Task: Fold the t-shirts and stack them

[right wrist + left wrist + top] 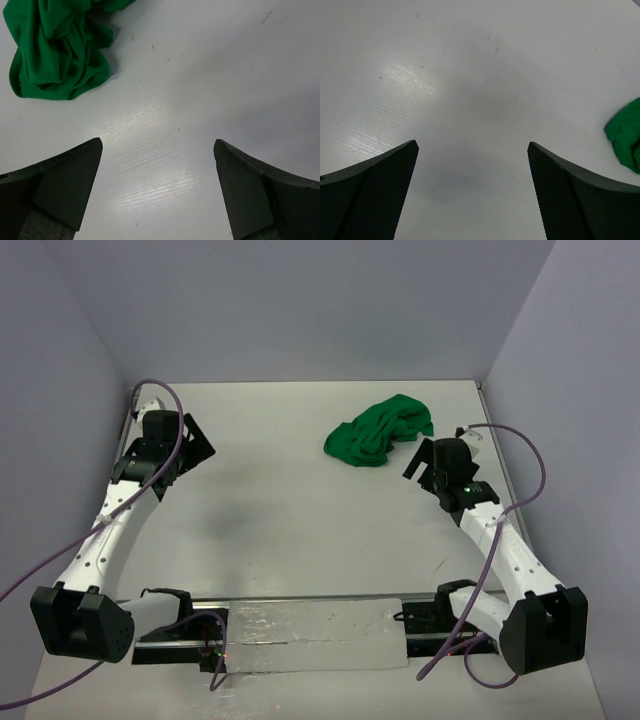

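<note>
Green t-shirt (380, 430) crumpled in loose heap on white table (300, 530), toward 1 o'clock from table centre in top view; not folded. Right gripper (428, 462) near heap, at its 4 o'clock, apart from cloth; jaws spread wide, holding nothing; right wrist view puts shirt at 11 o'clock, bare tabletop between jaws. Left gripper (192, 445) well apart from shirt, at table's 10 o'clock; jaws likewise wide and empty over bare tabletop; left wrist view catches shirt edge at 3 o'clock.
</note>
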Controlling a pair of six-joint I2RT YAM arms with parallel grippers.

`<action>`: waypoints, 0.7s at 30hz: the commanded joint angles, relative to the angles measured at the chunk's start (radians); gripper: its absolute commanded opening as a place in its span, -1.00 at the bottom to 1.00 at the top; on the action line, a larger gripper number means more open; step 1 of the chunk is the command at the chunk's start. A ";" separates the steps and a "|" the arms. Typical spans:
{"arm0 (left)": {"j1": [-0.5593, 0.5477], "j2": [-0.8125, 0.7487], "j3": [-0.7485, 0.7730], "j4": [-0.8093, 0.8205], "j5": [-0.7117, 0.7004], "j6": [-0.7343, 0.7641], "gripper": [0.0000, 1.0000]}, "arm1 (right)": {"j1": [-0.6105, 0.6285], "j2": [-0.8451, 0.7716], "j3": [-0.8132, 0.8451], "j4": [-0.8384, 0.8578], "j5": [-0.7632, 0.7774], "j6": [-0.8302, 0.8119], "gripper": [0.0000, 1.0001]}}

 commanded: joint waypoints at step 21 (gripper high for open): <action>-0.007 0.001 -0.002 0.057 0.071 -0.007 0.99 | 0.164 0.371 0.165 0.296 -0.186 -0.011 1.00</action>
